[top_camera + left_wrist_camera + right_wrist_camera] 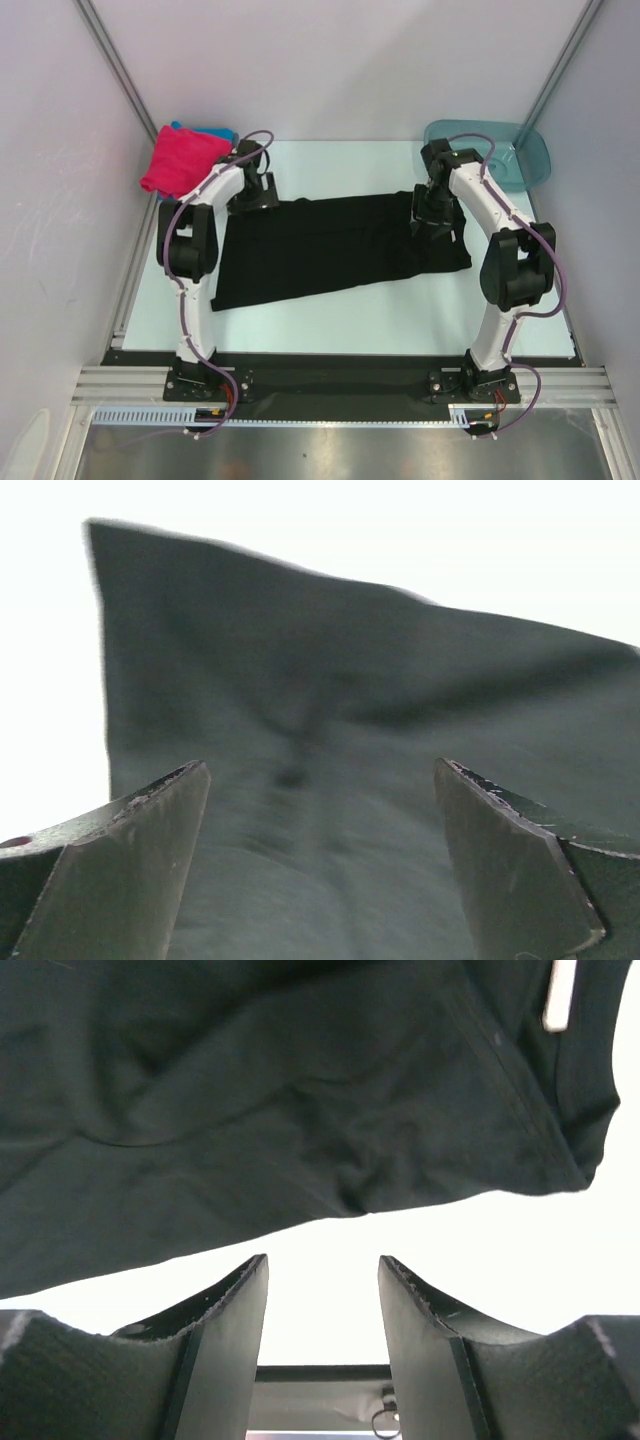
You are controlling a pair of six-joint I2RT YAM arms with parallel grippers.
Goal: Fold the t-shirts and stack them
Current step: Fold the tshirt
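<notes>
— How are the fingers of the left gripper (320, 764) held?

— They are spread wide, and nothing is pinched between them. The black t-shirt (350, 680) is seen right under the tips and past them, with one corner of it pointing away. Whether the cloth is touched cannot be told.

— And the right gripper (322, 1258)?

— Its fingers are held partly apart, not as wide. Bare white table (450, 1235) is seen in the gap, so nothing is held. The edge of the black t-shirt is found just past the tips, and a small white tag (560, 995) is seen on it.

— Where is the black t-shirt laid?

— From above, it is seen spread flat as a long dark shape across the middle of the table. The left gripper is placed at its far left corner, and the right gripper over its right end.

— What else is seen?

— A pink t-shirt (180, 160) is laid at the far left corner, with a blue t-shirt (212, 131) showing just behind it. A teal basin (520, 165) is set near the far right corner.
</notes>
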